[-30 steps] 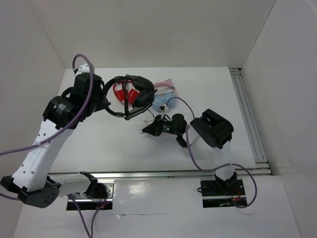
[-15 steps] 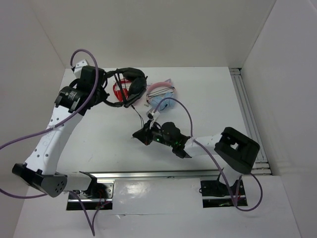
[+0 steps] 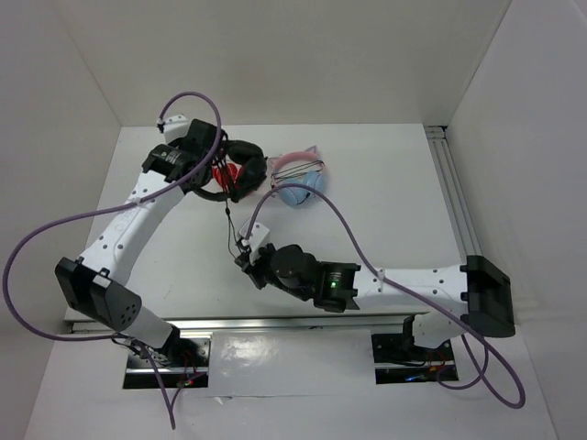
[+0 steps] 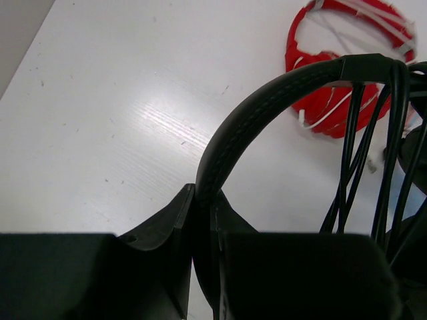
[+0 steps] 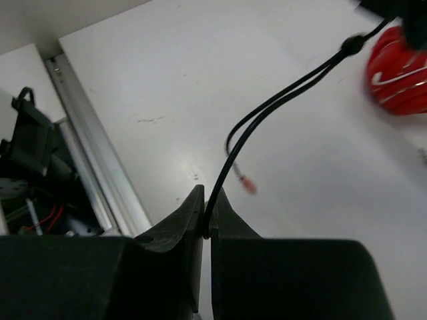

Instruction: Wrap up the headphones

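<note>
The left gripper is clamping the headband of the black headphones at the far left of the table, by the red headphones. The right gripper is pinching the cable nearer, mid-table.

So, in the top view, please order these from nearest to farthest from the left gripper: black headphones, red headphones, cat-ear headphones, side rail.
1. black headphones, clamped in the left gripper.
2. red headphones, just beside it.
3. cat-ear headphones, further to the right.
4. side rail, far off to the right.
</note>
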`<action>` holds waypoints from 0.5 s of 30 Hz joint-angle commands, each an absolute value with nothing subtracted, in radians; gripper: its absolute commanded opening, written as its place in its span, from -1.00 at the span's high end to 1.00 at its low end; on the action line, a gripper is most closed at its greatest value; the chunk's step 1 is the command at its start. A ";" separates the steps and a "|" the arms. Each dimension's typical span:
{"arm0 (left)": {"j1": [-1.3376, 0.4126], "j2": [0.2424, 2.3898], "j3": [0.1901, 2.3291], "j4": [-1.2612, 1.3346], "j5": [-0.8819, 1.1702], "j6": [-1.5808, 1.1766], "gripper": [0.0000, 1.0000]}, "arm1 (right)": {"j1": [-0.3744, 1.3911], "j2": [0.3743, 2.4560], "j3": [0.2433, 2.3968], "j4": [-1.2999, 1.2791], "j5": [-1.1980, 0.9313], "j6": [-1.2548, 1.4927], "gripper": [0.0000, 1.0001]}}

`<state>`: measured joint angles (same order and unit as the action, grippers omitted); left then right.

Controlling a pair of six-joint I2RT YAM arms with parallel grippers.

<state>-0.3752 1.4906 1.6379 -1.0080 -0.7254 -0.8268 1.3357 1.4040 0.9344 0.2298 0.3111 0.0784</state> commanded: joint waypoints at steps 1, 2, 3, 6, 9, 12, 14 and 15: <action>-0.414 1.538 1.655 -1.043 -0.810 -0.808 1.00 | 1.342 1.345 1.046 0.050 0.460 -0.050 1.00; -0.414 1.539 1.655 -1.055 -0.822 -0.799 1.00 | 1.342 1.345 1.067 0.025 0.480 -0.064 1.00; -0.431 1.548 1.655 -1.064 -0.822 -0.799 1.00 | 1.342 1.345 1.089 0.002 0.497 -0.074 1.00; -0.477 1.539 1.618 -1.049 -0.810 -0.707 1.00 | 1.342 1.336 1.143 -0.038 0.557 -0.130 1.00; -0.518 1.497 1.570 -1.026 -0.758 -0.608 1.00 | 1.342 1.336 1.172 -0.061 0.656 -0.198 1.00; -0.580 1.454 1.508 -1.040 -0.746 -0.578 1.00 | 1.333 1.336 1.192 -0.081 0.732 -0.258 1.00; -0.604 1.416 1.477 -1.058 -0.736 -0.561 1.00 | 1.324 1.336 1.201 -0.081 0.791 -0.291 1.00; -0.627 1.405 1.454 -1.069 -0.727 -0.561 1.00 | 1.310 1.336 1.201 -0.081 0.811 -0.304 1.00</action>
